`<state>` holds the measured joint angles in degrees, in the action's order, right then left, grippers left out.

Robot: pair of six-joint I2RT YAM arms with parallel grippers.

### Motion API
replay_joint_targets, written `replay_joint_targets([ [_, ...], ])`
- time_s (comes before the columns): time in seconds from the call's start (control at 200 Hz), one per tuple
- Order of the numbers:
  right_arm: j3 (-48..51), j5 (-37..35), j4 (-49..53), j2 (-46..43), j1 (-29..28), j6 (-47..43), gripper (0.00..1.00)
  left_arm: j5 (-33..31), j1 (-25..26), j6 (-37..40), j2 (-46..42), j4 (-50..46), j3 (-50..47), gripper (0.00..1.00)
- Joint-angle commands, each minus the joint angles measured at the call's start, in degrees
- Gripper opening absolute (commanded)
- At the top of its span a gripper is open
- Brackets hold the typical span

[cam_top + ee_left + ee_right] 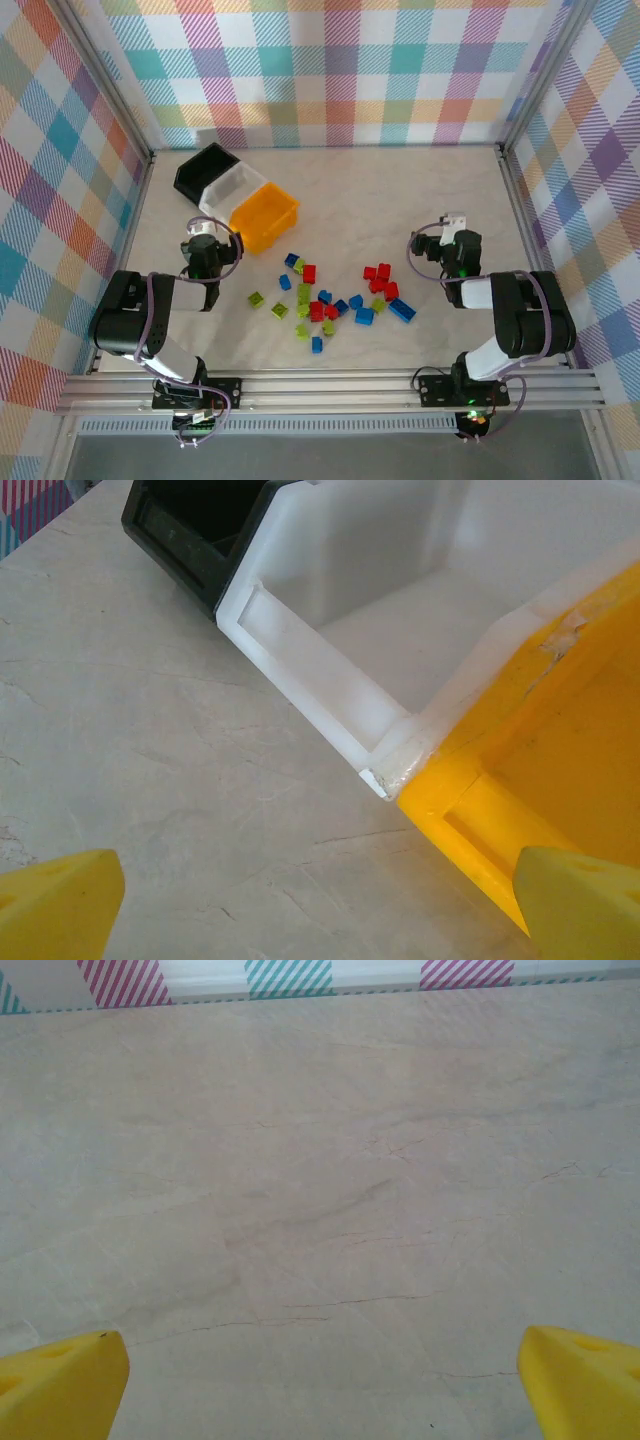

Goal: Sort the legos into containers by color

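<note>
The left gripper is hanging released, its yellow plastic fingers spread wide and gripping nothing. The pale marbled tabletop is lying bare between them. Just beyond the right-hand finger the orange-yellow rectangular plastic bin is standing, its near corner almost in line with that fingertip. The white rectangular plastic bin is touching it on the far side, and the black rectangular plastic bin is sitting past that. No brick is showing in the parts of their interiors on view.

The right gripper is also hanging released and empty. Beyond its fingertips bare table is running to the checked back wall.

In the top view, the small glossy red, blue and lime green plastic bricks are lying scattered between the two grippers, behind both sets of fingertips and inboard of them. None is lying in a bin.

Judgement: the first pick is not yet begun.
- Each arm is needing to draw back and turn inward before descending.
- The loose lime green bricks on the edge nearest the left fingers are offering the cleanest start, since the packed red group risks nudged neighbours.
- The fingers should come straight down astride a single brick.
- One colour should be fixed to each bin from the outset.
</note>
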<state>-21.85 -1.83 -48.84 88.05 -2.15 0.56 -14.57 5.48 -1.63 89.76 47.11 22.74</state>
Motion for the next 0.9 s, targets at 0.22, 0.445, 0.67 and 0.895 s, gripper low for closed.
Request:
replay_joint_targets([
  [0.22, -0.3, 1.2, -1.3, -0.2, 0.4, -1.0, 1.0, 0.3, -0.6, 0.8, -0.4, 2.3, -0.5, 1.0],
  [0.445, -0.4, 1.2, -1.3, -0.2, 0.4, -1.0, 1.0, 0.3, -0.6, 0.8, -0.3, 2.3, -0.4, 1.0],
  [0.67, -0.4, 1.4, -1.2, -0.2, 0.4, -1.2, 1.0, 0.3, -0.6, 0.8, -0.4, 2.3, -0.5, 1.0],
  [0.895, -1.2, 0.1, -0.1, -0.3, 0.8, -0.1, 1.0, 0.8, -0.6, 1.0, -1.2, 1.9, -0.4, 1.0],
])
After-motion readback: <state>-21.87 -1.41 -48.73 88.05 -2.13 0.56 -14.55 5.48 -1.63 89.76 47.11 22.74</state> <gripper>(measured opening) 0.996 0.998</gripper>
